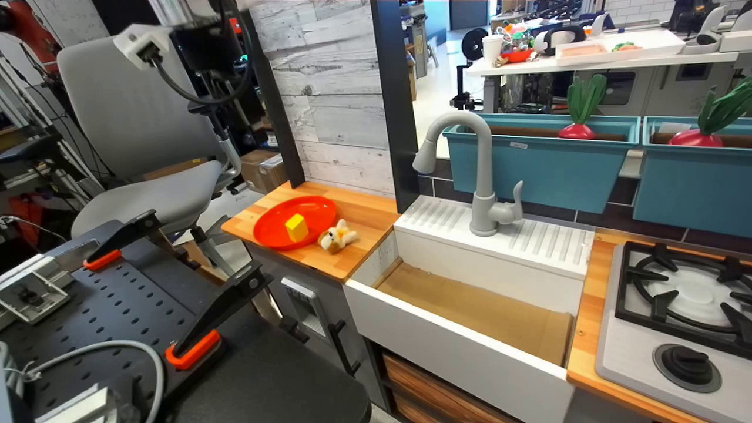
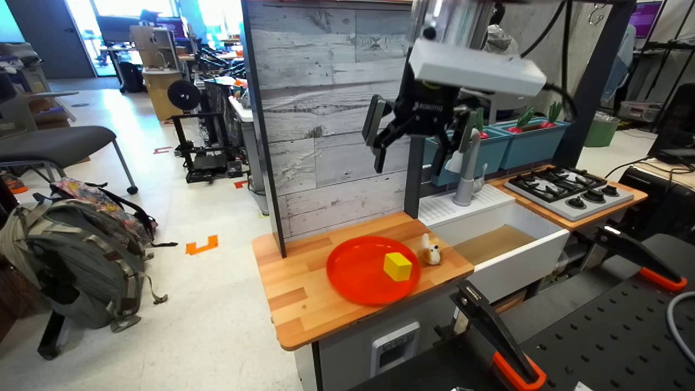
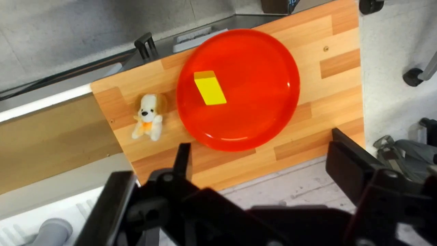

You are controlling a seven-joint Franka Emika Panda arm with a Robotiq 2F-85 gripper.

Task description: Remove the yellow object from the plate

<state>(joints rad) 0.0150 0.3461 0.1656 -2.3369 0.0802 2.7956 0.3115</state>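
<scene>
Centring the pincer (spread wide, empty) over the yellow block on the plate should precede descent.

Block: bright yellow, one side deeper, near mustard
Plate: solid vivid orange-red
Toy dog: white and tan, black nose, orange patch on the chest
Tabletop: honey-coloured wood, patchwork of paler and browner strips
Tool: black, with pale lettering
Wall panel: whitewashed planks, grey grain, darker knots
Tap: even light grey
Sink: white, its floor cardboard brown
Planters: teal, brown within
Radishes: pinkish red, green leaves
Stove: silver-grey with black fittings
Clamps: black arms, vivid orange ends
Bench: slate to black, dotted with rows of dark holes
Backpack: greyish olive, paler straps
Patterned bag: multicoloured, blurred print
</scene>
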